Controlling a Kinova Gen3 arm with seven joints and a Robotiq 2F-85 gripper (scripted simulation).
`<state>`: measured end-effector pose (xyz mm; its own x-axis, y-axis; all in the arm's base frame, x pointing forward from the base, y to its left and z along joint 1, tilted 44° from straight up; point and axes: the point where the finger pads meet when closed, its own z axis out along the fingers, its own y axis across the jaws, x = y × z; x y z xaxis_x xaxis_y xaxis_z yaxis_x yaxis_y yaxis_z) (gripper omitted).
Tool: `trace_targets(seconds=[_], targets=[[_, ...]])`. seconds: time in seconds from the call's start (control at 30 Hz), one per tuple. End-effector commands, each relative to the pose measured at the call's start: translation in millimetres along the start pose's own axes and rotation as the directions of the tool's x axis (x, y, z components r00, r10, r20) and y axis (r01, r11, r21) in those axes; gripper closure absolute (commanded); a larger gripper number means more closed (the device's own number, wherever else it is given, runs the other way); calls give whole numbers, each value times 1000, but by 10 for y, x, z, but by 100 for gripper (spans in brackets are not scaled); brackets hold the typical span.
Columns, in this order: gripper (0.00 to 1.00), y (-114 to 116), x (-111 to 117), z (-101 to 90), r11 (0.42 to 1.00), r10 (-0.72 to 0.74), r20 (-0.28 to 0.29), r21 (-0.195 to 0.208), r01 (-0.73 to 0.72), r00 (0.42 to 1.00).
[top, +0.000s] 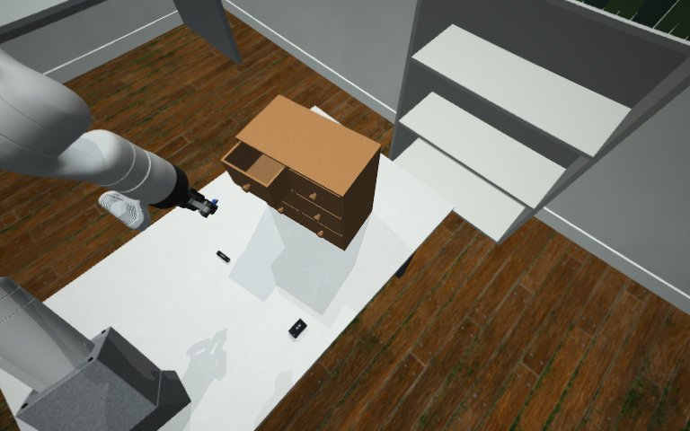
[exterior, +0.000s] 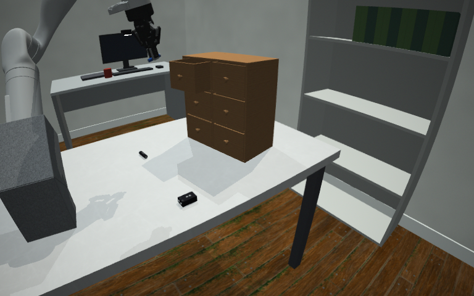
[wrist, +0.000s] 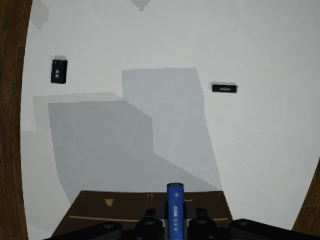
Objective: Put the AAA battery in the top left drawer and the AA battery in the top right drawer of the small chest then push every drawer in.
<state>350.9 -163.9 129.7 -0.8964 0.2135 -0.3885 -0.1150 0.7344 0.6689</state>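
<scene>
The small brown chest point(top: 310, 142) point(exterior: 245, 104) point(wrist: 127, 210) stands at the back of the white table point(top: 152, 294) point(exterior: 244, 174). Its top left drawer point(top: 238, 175) point(exterior: 181, 74) is pulled out and looks empty; the other drawers are in. My gripper point(top: 212, 203) point(exterior: 155, 55) point(wrist: 175, 215) is shut on a slim blue battery point(top: 215, 201) point(exterior: 160, 55) point(wrist: 175, 216). It hangs high over the table, in front of the open drawer and about level with the chest's top. A black battery point(top: 223, 256) point(exterior: 142, 154) point(wrist: 224, 87) lies on the table in front of the chest.
A small black box point(top: 297, 328) point(exterior: 187, 199) point(wrist: 59, 70) lies near the table's front edge. The grey robot base block point(top: 101, 386) point(exterior: 28, 174) stands at the table's left end. A shelf unit point(top: 508, 101) point(exterior: 366, 108) is right of the table, and a desk point(exterior: 104, 78) with a monitor stands behind.
</scene>
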Motion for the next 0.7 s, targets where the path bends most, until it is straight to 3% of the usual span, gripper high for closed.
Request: trace_targets(seconds=[0.0, 0.67], targets=[[95, -10, 21, -22, 1000, 9, 20, 2, -9, 1000], [95, -10, 49, -10, 1000, 8, 235, 1, -9, 972]])
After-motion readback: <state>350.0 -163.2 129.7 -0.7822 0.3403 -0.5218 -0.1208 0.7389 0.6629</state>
